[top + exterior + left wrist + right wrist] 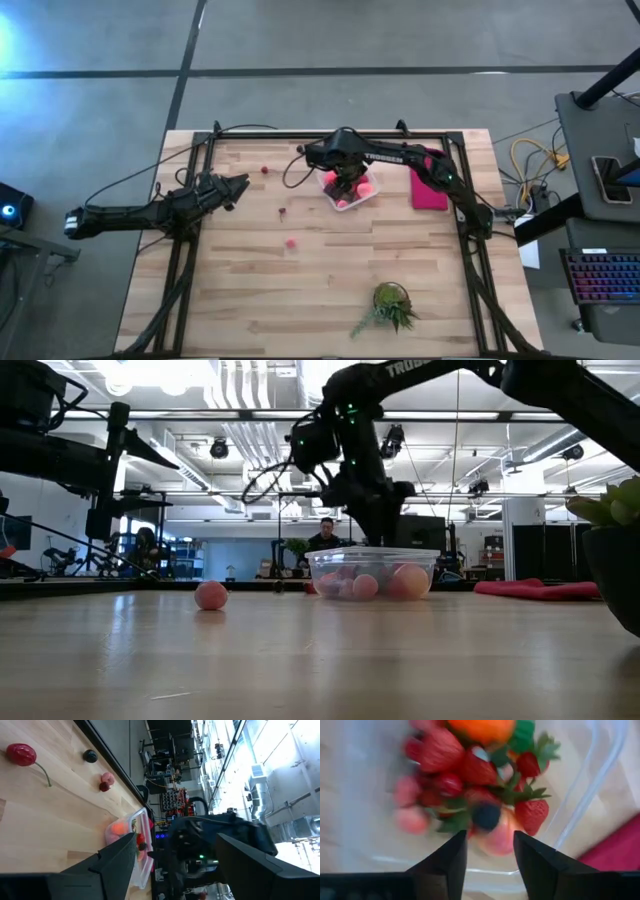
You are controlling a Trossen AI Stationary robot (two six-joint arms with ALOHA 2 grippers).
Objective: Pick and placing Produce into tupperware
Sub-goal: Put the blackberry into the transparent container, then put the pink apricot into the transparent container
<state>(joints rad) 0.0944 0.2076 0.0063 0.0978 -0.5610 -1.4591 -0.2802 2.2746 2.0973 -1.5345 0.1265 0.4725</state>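
nearest the front edge of the wooden table [250, 300] stands a green spiky plant [391, 305] in a small pot, with nothing beside it. further in, a single pink round piece of produce [291, 242] lies alone on the bare boards, and beyond it a small dark red piece [283, 211] and another red one [265, 170] lie well apart from each other. the left gripper [238, 185] waits raised at the table's left side, its fingers spread and holding nothing; in its wrist view a red cherry-like piece with a stem [21, 754] and a small dark ball [90, 756] lie on the wood ahead of it. toward the back middle sits the clear tupperware [350, 190], already holding a heap of red and pink berries with an orange piece among them [481, 729]. the right gripper [346, 183] hangs straight above the tupperware, pointing down into it; its fingers [451, 857] stand parted with a clear gap between them and nothing clamped in that gap, the strawberries [530, 815] and a dark blue berry [486, 816] lying loose below. just beside the tupperware, on the right arm's side, lies a flat magenta cloth [428, 185]. in the room beyond the table a person [325, 536] sits far off.
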